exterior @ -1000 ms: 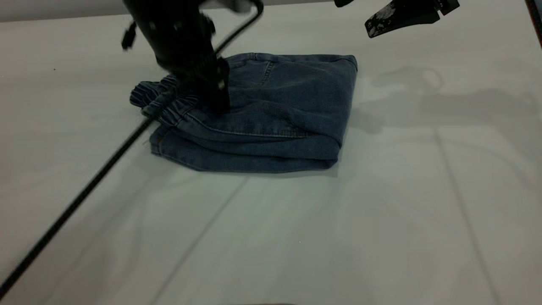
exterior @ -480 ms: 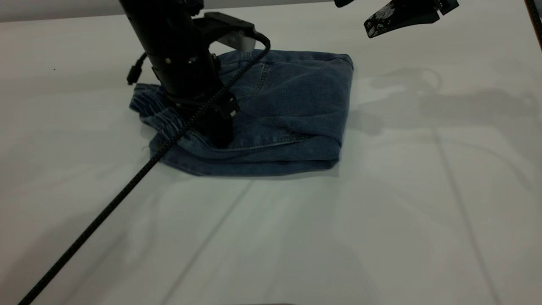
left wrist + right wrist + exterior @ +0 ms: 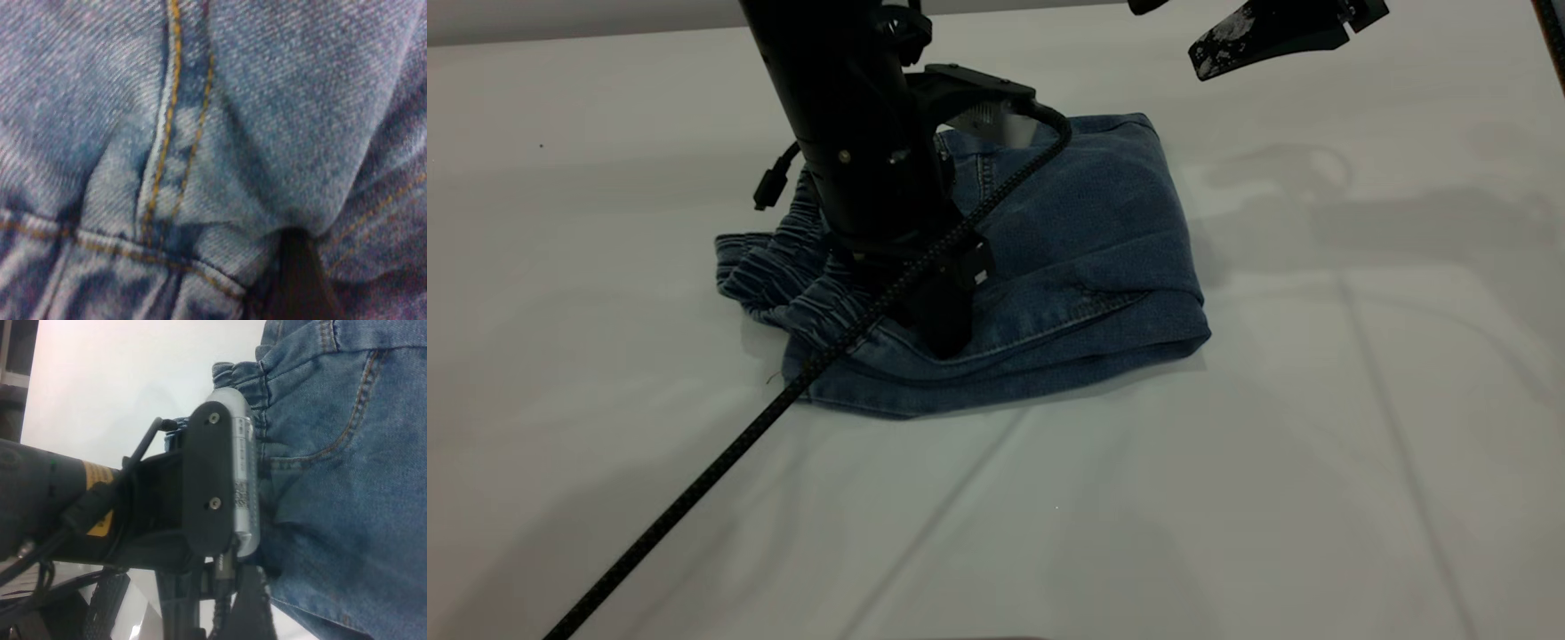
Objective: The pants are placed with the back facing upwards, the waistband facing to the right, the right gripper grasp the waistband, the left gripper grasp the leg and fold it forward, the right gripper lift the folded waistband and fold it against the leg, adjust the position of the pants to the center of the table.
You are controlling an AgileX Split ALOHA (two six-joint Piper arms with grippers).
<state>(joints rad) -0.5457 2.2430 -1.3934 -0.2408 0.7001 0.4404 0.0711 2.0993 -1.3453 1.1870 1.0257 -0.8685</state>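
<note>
The pants [image 3: 1085,231] lie folded into a compact blue denim bundle at the middle rear of the table [image 3: 1227,489]. Their ruffled waistband [image 3: 783,276] points to the left. My left gripper [image 3: 947,324] stands upright on the bundle, shut, its tip pressed into the denim just right of the waistband. Its wrist view is filled with denim [image 3: 267,100] and orange stitching, with a dark fingertip [image 3: 293,280] sunk into the cloth. My right gripper [image 3: 1167,36] hangs open in the air at the back right, clear of the pants. Its wrist view looks down on the pants [image 3: 360,487] and waistband [image 3: 247,373].
The left arm's braided black cable [image 3: 694,498] runs diagonally from the gripper across the waistband to the front left corner. The left arm's wrist camera housing [image 3: 227,480] shows in the right wrist view. Bare table lies in front and to both sides.
The left gripper has slid toward the front and right, pressed on the pants. The bundle has moved with it and turned slightly. The right gripper has stayed still.
</note>
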